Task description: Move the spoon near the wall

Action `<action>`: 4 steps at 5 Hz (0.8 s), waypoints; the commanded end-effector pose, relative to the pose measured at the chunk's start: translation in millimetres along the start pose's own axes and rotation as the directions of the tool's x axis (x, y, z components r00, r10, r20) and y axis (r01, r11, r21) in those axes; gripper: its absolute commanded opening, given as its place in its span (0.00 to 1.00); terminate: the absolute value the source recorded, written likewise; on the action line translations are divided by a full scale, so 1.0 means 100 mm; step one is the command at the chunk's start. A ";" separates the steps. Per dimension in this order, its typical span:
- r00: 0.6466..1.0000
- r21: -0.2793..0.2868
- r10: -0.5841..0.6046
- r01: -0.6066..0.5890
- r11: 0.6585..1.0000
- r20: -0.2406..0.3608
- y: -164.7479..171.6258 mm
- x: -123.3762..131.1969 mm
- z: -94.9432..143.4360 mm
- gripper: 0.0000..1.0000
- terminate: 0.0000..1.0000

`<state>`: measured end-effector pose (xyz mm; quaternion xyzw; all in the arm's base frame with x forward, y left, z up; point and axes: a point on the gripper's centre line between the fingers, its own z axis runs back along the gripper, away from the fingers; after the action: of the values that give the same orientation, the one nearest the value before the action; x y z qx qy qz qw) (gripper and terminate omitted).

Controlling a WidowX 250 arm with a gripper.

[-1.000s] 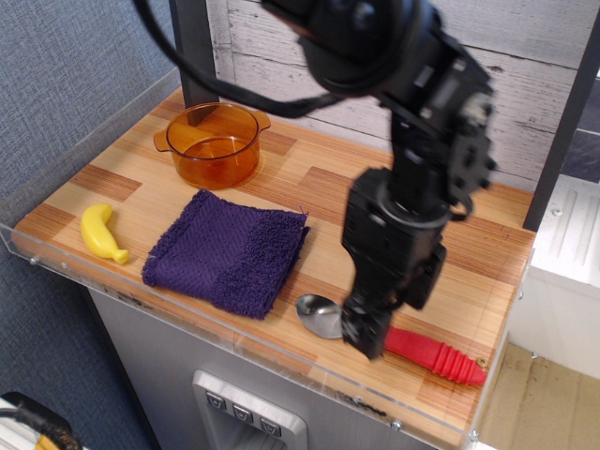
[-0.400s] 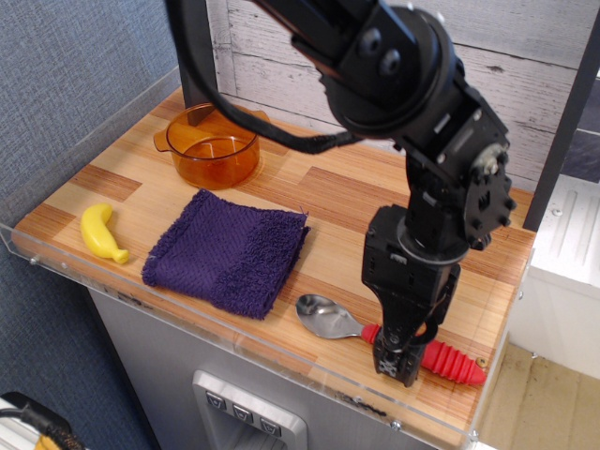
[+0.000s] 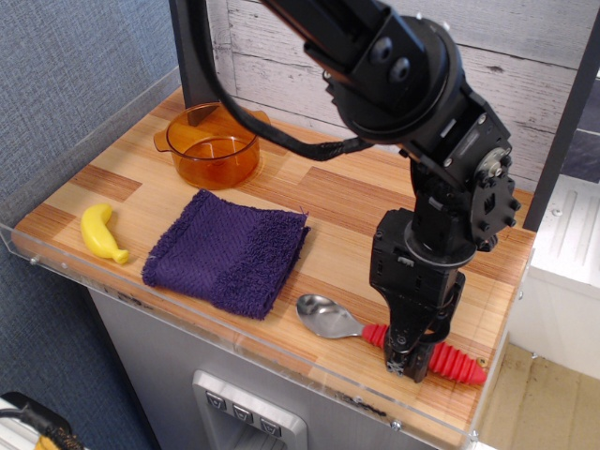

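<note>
The spoon lies near the front right edge of the wooden counter, its silver bowl (image 3: 321,316) pointing left and its red ribbed handle (image 3: 455,362) pointing right. My gripper (image 3: 410,358) is down at the counter on the middle of the handle. One dark finger (image 3: 405,349) stands in front of the handle and hides that part. I cannot tell whether the jaws are clamped on it. The whitewashed plank wall (image 3: 525,103) runs along the back of the counter, far from the spoon.
A purple towel (image 3: 228,251) lies left of the spoon. An amber glass pot (image 3: 212,143) stands at the back left and a yellow toy banana (image 3: 101,233) at the front left. A clear acrylic rim (image 3: 281,352) edges the counter. A dark post (image 3: 561,122) stands at the right.
My gripper has moved right along the spoon, from beside the bowl to the middle of the red handle, and come down lower. The spoon has not moved.
</note>
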<state>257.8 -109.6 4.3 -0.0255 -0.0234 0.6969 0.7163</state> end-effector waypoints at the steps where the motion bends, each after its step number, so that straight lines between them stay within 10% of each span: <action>1: 0.999 -0.009 0.034 -0.034 0.999 -0.017 -0.06 -0.06 0.05 0.00 0.00; 4: 0.998 -0.062 -0.063 0.061 0.996 -0.029 -0.19 -0.02 0.30 0.00 0.00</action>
<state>260.4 -102.1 19.5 -0.0356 -0.0198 0.6722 0.7392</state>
